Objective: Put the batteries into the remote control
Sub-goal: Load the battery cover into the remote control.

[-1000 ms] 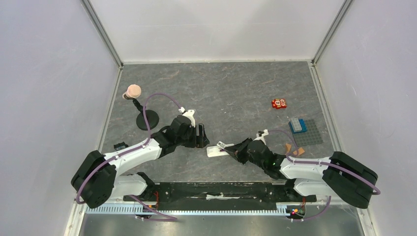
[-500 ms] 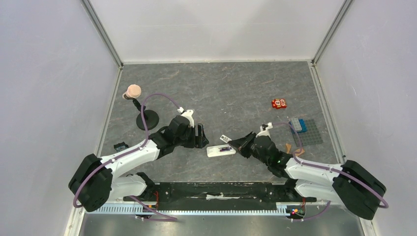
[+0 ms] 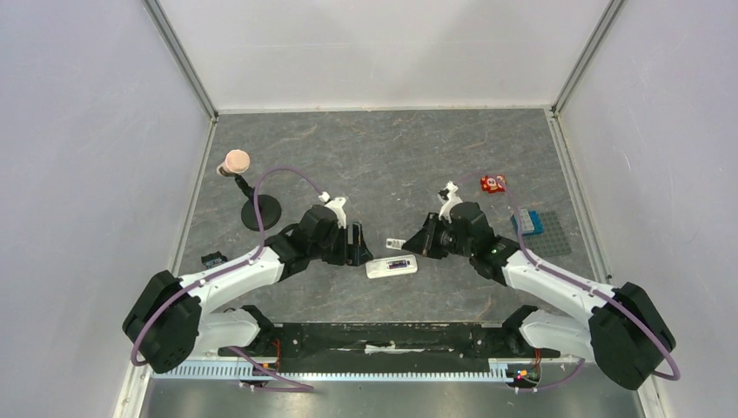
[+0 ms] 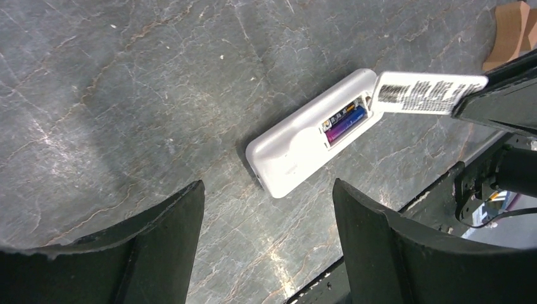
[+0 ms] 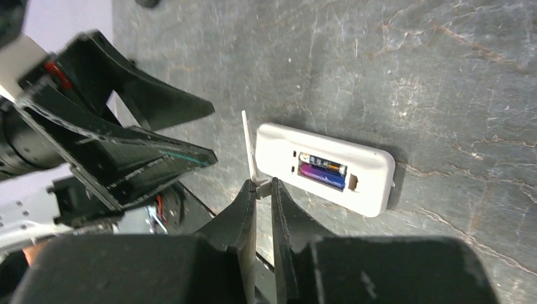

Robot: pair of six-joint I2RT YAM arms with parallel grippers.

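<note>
Grey veined tabletop [image 3: 392, 148]; plain white walls [image 3: 383, 52] enclose it on three sides.

The left claw [image 3: 358, 247] and the right claw [image 3: 412, 246] point at each other over the grey table [image 3: 392, 157]. The white remote control [image 3: 383, 269] lies flat between the two claws, a bit nearer the arm bases. A dark purple battery [image 3: 399, 264] shows in its open back. A small white lid [image 3: 396, 243] sticks out from the tip of the right claw, just past the remote. A little red block [image 3: 493, 183] sits well behind the right claw. Out to that claw's right is a blue box [image 3: 526, 222] on a grey plate [image 3: 553, 244]. Behind the left claw, to its left, is a black stand [image 3: 260, 212] with a pink ball [image 3: 236, 161] on top.
</note>
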